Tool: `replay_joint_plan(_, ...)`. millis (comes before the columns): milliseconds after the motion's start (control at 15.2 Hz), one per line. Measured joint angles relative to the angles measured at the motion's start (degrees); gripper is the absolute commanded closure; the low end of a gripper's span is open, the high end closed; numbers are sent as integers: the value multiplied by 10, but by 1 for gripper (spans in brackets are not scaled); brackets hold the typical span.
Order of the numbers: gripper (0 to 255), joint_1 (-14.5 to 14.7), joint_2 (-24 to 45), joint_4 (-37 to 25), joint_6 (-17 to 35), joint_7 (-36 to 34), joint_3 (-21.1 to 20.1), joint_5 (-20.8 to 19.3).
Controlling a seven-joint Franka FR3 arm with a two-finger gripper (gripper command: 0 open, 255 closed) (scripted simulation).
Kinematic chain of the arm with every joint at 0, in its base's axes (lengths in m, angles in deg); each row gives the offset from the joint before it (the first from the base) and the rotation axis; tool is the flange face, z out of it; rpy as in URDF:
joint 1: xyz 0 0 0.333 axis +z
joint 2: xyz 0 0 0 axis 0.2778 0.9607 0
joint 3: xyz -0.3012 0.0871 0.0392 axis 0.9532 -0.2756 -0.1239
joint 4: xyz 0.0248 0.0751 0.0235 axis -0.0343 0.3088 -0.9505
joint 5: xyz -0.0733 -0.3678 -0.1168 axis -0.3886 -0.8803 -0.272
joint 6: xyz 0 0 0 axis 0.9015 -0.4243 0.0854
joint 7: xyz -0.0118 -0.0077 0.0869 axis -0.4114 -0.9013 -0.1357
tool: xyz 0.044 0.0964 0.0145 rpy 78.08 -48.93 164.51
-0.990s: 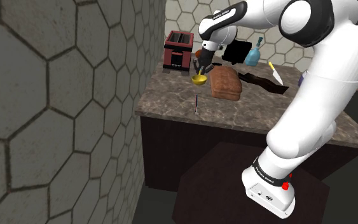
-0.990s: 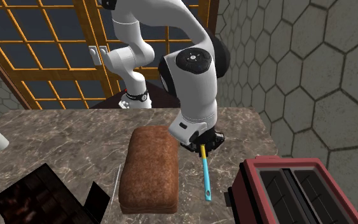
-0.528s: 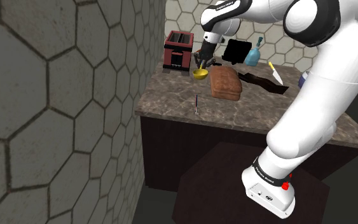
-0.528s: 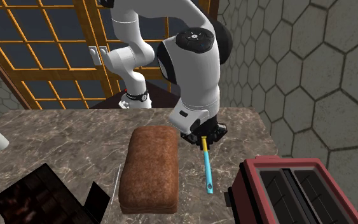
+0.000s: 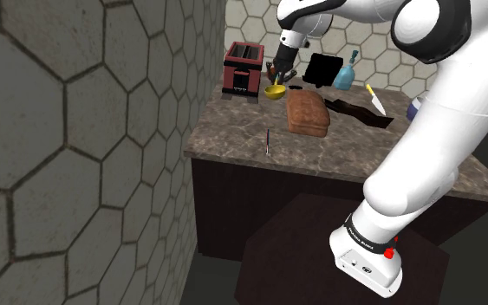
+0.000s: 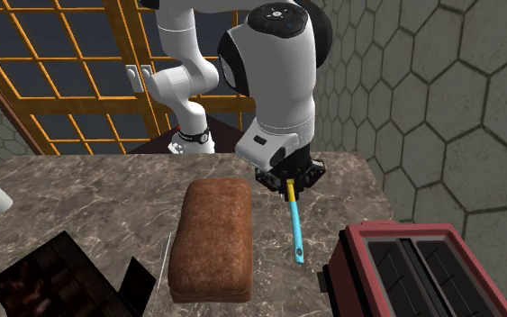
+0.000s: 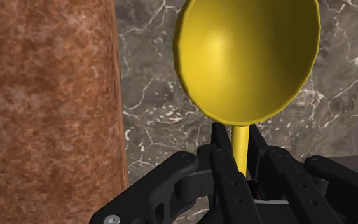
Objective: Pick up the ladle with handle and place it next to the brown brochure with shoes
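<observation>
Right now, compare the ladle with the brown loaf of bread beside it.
The ladle has a yellow bowl and blue handle; the loaf is mottled brown. The ladle is slender, the loaf a broad thick slab. The gripper clasps the ladle; the loaf lies flat on the counter. Both are over the counter.

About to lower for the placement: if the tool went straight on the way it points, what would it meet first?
The tool clasps the ladle, whose bowl leads. Beyond it, the first contact is likely the bare marble counter, just beside the brown loaf of bread. Depth is unclear.
</observation>
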Motion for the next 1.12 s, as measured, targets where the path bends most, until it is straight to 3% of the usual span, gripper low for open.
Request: replay_joint_plan(1122, 255, -3, -7, -124, -129, -21, 3, -7)
